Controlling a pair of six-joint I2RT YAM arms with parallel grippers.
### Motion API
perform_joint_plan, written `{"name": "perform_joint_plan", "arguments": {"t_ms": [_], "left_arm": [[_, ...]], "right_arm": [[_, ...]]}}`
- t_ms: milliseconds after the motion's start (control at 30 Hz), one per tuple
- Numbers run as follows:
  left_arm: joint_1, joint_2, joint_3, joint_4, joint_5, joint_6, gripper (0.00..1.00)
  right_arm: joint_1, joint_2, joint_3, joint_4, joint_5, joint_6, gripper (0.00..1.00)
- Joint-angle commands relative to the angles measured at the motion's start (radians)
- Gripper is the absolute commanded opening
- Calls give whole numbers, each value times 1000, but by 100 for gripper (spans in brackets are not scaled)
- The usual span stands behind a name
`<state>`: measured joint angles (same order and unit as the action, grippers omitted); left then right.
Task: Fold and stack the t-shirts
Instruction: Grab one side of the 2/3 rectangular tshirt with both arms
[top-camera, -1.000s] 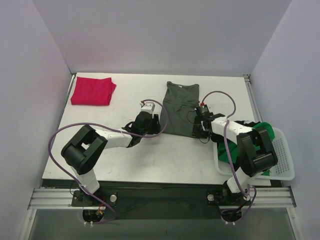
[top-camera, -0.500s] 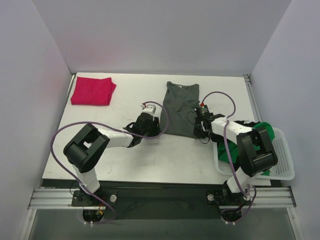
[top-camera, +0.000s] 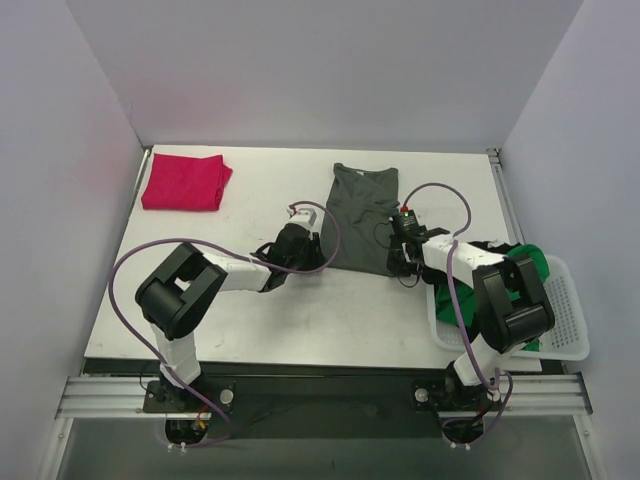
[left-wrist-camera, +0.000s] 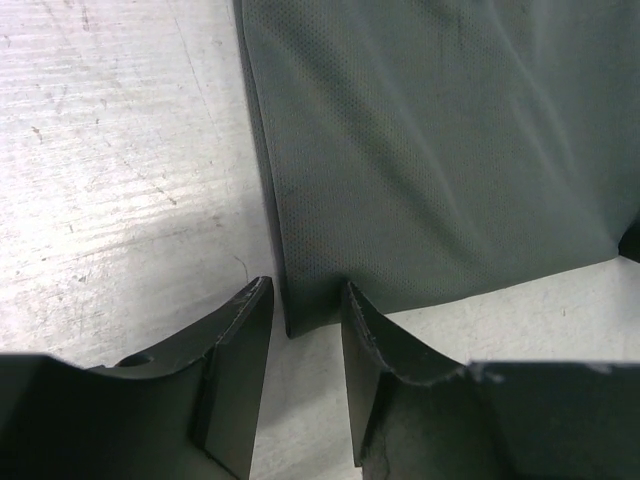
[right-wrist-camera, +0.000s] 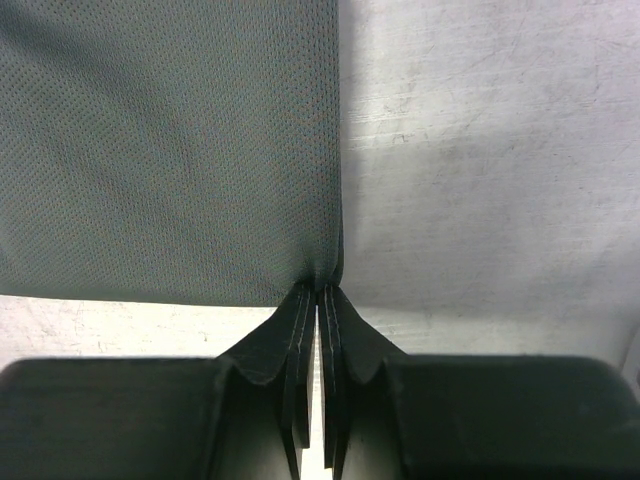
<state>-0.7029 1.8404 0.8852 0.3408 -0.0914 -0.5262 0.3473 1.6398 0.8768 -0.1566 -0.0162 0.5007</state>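
The dark grey-green t-shirt (top-camera: 360, 212) lies flat in a long narrow fold at the table's middle. My left gripper (top-camera: 318, 256) is open at its near left corner. In the left wrist view that corner of the shirt (left-wrist-camera: 430, 150) sits between the spread fingers of the left gripper (left-wrist-camera: 305, 295), on the table. My right gripper (top-camera: 393, 262) is shut on the near right corner. In the right wrist view the right gripper (right-wrist-camera: 320, 290) pinches the hem of the shirt (right-wrist-camera: 170, 150). The magenta-red t-shirt (top-camera: 184, 182) lies folded at the far left.
A white plastic basket (top-camera: 565, 330) stands at the right edge by the right arm. The bright green t-shirt (top-camera: 537, 264) and dark cloth (top-camera: 490, 246) hang over its rim. Grey walls enclose the table on three sides.
My left gripper has slid right, up to the dark grey-green shirt's near left corner. My right gripper has stayed at the near right corner.
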Motion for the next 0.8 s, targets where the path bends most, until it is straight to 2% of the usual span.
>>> {"name": "perform_joint_plan", "arguments": {"t_ms": [0, 67, 200, 267, 300, 567, 767], "left_arm": [[2, 20, 24, -35, 25, -15, 41], [-1, 19, 14, -37, 27, -18, 36], [-7, 31, 0, -22, 50, -24, 19], [-7, 37, -9, -14, 62, -31, 4], [-7, 36, -15, -13, 62, -32, 0], [-15, -127, -103, -25, 59, -35, 0], [-84, -297, -175, -103, 21, -37, 0]], "right_arm": [[-4, 15, -12, -27, 5, 2, 4], [-2, 12, -9, -27, 2, 1, 2], [-2, 6, -6, -29, 2, -2, 0], [-4, -3, -10, -32, 4, -1, 0], [-4, -14, -15, -35, 5, -1, 0], [39, -176, -76, -109, 56, 13, 0], [148, -356, -142, -198, 143, 64, 0]]}}
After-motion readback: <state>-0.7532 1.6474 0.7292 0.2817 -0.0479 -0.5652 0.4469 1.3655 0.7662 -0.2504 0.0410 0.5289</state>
